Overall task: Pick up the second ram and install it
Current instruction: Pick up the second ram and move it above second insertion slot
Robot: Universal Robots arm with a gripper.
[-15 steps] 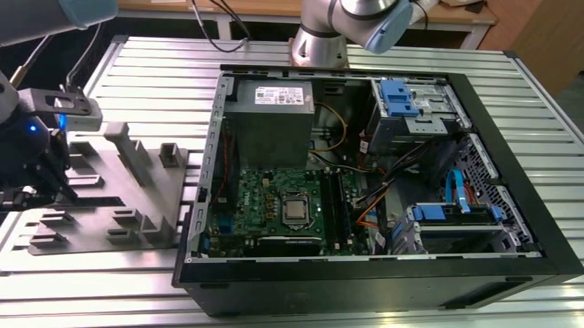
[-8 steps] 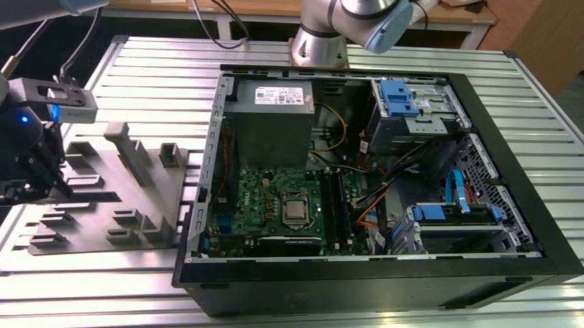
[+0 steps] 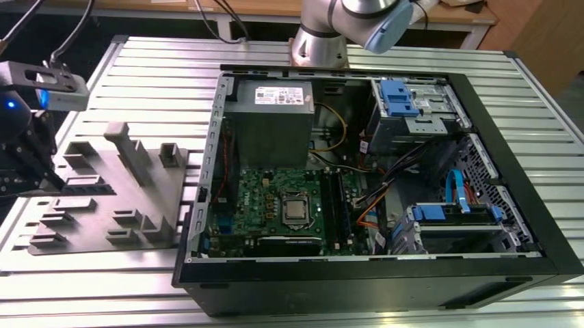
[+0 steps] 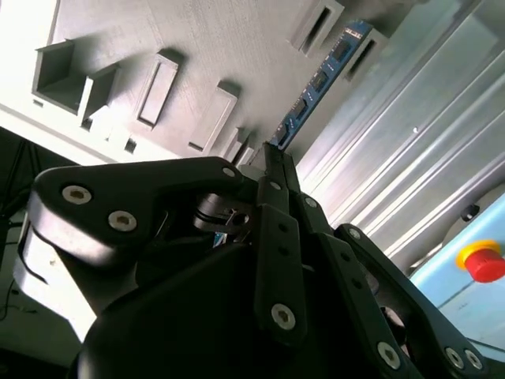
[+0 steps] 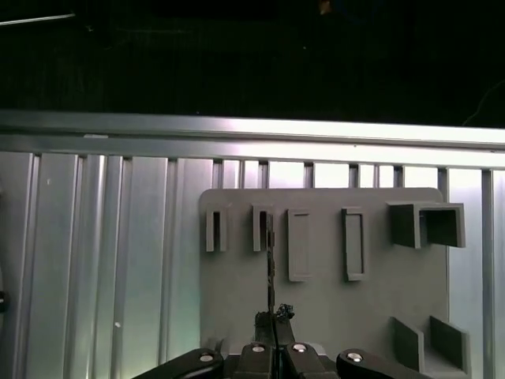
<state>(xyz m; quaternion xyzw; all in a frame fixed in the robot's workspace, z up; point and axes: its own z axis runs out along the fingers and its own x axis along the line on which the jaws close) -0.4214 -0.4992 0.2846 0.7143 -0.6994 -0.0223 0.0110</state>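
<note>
ribbed aluminium table (image 3: 137,61) across the exterior view, carrying an open computer case (image 3: 365,290) with a green motherboard (image 3: 264,205) and a grey power supply (image 3: 269,123) inside, plus a grey fixture block (image 3: 119,198) toward the exterior view's left. robot arm base (image 3: 319,34) behind the case. at the far left edge, dark gripper (image 3: 46,179) low over the block, tips at the second ram (image 3: 87,182), a dark strip on edge among the block's slots. in the second wrist view, gripper (image 4: 272,162) with fingers drawn together, clamped on the near end of the second ram (image 4: 319,79); blue strip running away from the tips along the fixture block (image 4: 181,39), far end beside a raised slot; table (image 4: 410,134) ribs alongside, and a red button (image 4: 483,260) on a yellow base. in the first wrist view, second ram (image 5: 271,260) edge-on as a thin dark line, reaching from the pinched gripper (image 5: 273,320) to one narrow slot in the row on the fixture block (image 5: 355,316), table (image 5: 95,237) around it. cannot tell: seated in that slot or lifted clear of it.
</note>
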